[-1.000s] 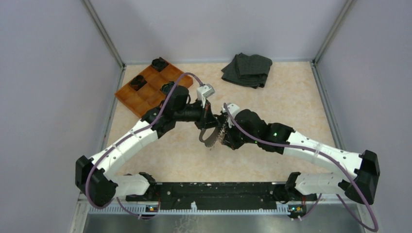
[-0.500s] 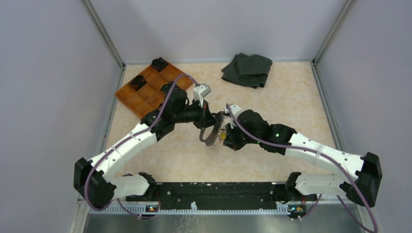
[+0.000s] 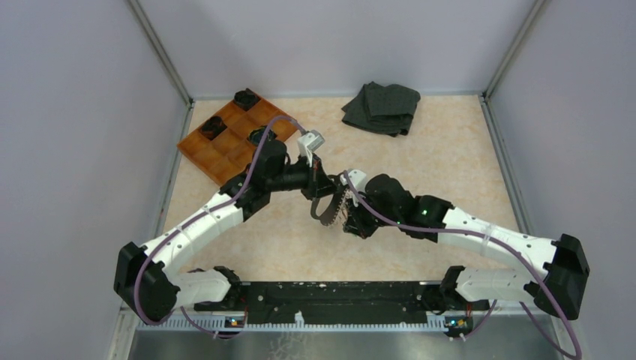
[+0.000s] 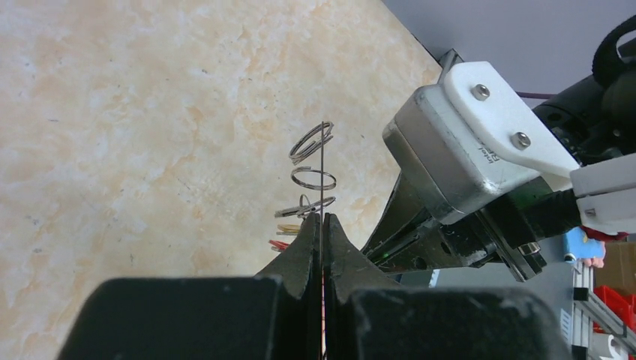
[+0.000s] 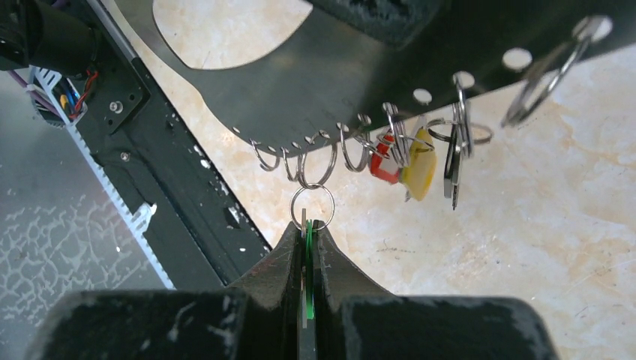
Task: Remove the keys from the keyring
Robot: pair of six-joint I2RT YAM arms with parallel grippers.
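My left gripper (image 4: pixel 323 217) is shut on a thin black plate (image 4: pixel 323 165), which is edge-on in that view and held above the table. In the right wrist view the plate (image 5: pixel 337 82) carries several grey wire rings along its lower edge. A small keyring (image 5: pixel 312 206) hangs from one of them. My right gripper (image 5: pixel 306 225) is shut on a grey key with a green piece (image 5: pixel 307 240) hanging on that keyring. More keys hang further right: a red-marked one (image 5: pixel 384 169), a yellow one (image 5: pixel 420 169) and a dark one (image 5: pixel 452 172). In the top view both grippers meet at the plate (image 3: pixel 324 212).
An orange tray (image 3: pixel 225 139) with black round objects stands at the back left. A dark folded cloth (image 3: pixel 381 107) lies at the back. The black base rail (image 3: pixel 330 292) runs along the near edge. Grey walls close in both sides.
Both wrists have hardly shifted sideways; the right gripper has dropped a little. The plate stays held between them, and both grips are unchanged.
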